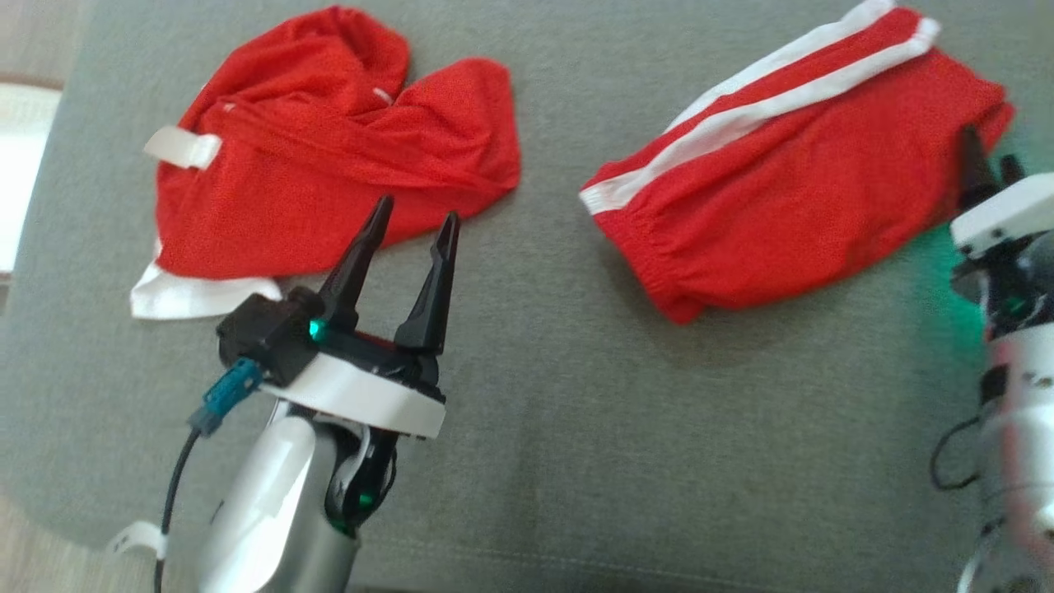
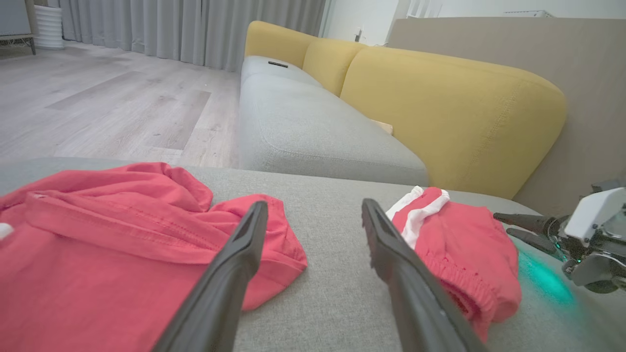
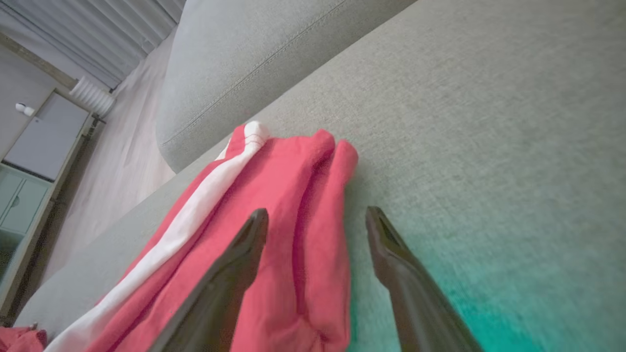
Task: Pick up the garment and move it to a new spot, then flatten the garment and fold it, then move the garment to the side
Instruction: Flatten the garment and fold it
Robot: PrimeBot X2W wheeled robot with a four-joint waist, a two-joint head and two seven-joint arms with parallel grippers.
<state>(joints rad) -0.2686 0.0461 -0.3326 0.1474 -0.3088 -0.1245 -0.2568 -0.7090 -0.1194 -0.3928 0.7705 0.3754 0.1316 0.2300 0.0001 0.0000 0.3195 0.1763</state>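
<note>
A crumpled red garment (image 1: 329,148) with white trim lies at the back left of the grey cushion (image 1: 576,412). My left gripper (image 1: 416,212) hovers open just in front of its near edge, nothing between the fingers. In the left wrist view the garment (image 2: 98,244) spreads to the left of my open left gripper (image 2: 314,205). A second red piece with white stripes (image 1: 790,189) lies folded at the back right. My right gripper (image 1: 991,161) stands open at its right edge. In the right wrist view, my right gripper (image 3: 317,211) straddles the border of that striped piece (image 3: 274,195).
The grey cushion's left edge drops to a wood floor (image 2: 98,98). Beyond lies a grey sofa seat (image 2: 318,132) with yellow back cushions (image 2: 440,98). Bare grey fabric lies between the two red pieces and along the front. The right gripper (image 2: 503,223) shows beside the striped piece (image 2: 464,244).
</note>
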